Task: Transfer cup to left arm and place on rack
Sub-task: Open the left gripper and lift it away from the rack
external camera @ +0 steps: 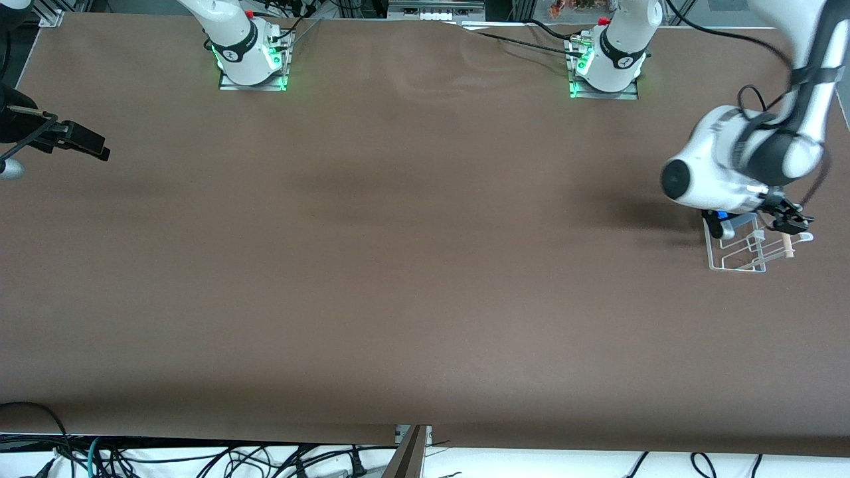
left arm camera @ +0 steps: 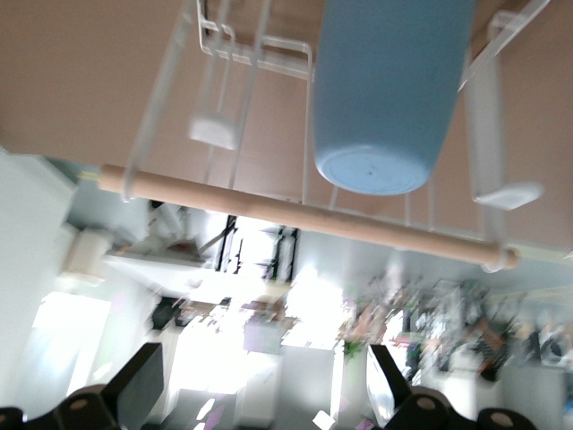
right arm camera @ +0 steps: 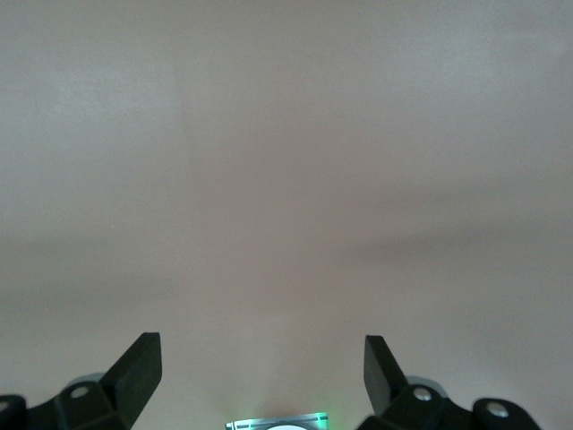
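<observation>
Light blue plastic marks the cup [left arm camera: 391, 94], which sits in the rack [external camera: 749, 255] among the white wire dividers, its closed base turned toward the wooden dowel [left arm camera: 304, 215] that runs along one side of the rack. The rack stands on the brown surface [external camera: 398, 265] at the left arm's end. The left arm [external camera: 744, 159] bends down over it, and the left end effector [left arm camera: 269, 381] is just beside the rack with its black fingers [left arm camera: 139, 381] spread apart and nothing between them; the cup lies clear of them, resting on the wires. In the front view only a sliver of the cup's blue shows under the arm's wrist. The right arm waits at its own end of the surface, and the right end effector [right arm camera: 262, 367] hangs over bare brown surface, its fingers [right arm camera: 141, 365] likewise parted and holding nothing. A green light glows at each arm's base.
</observation>
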Motion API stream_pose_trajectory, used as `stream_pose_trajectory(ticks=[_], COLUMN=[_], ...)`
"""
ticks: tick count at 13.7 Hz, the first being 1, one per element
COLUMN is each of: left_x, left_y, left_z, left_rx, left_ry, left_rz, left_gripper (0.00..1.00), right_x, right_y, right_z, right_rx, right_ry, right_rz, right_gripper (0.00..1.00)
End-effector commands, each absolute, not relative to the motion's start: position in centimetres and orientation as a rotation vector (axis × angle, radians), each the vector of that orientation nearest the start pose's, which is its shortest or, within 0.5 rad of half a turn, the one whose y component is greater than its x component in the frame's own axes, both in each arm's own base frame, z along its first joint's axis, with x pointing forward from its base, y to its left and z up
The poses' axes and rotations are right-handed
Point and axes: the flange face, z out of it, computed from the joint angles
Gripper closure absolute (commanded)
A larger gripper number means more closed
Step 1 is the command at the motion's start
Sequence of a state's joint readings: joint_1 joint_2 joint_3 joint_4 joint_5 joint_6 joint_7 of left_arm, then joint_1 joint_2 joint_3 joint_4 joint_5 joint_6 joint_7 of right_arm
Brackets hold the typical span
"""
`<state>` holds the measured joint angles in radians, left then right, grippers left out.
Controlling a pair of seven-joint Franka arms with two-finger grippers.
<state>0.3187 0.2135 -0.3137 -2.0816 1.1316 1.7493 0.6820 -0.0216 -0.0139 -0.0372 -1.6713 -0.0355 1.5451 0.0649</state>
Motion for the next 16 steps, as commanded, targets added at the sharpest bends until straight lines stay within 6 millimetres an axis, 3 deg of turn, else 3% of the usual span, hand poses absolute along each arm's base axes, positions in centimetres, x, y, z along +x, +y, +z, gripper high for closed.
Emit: stream_pose_trajectory(ticks=[1,5,8,11,13,15,16], left_x=[57.5,61.3,62.4,60.5,59.6,58.6,58.3], left_y=[9.2,7.5,5.3,5.6,4.5,3.0,1.9], left_z=[39.3,49.8,55.8,58.3,58.8,60.5,61.1], left_rx=[-2.136,-2.375,-2.61,-2.952,-3.142,-3.222,-3.225], left_ry=[1.217,1.098,1.014,0.529,0.153,-0.203,-0.24], left_rz=[0.789,0.456,0.177,0.061,0.07,0.061,0.056], left_gripper=[0.0,0.0,0.0,0.0,0.0,0.0,0.0], right_x=[54.2,54.3,54.2,54.2,54.3,54.2,54.2], right_y=[-3.4,-3.3,-3.4,-3.4,-3.3,-3.3,-3.4], right_z=[58.9,58.9,58.9,58.9,58.9,58.9,58.9], right_rx=[-3.151,-3.15,-3.15,-3.15,-3.15,-3.15,-3.149], right_ry=[0.183,0.181,0.183,0.183,0.181,0.181,0.183], right_rz=[0.177,0.17,0.17,0.17,0.17,0.172,0.172], right_gripper=[0.0,0.0,0.0,0.0,0.0,0.0,0.0])
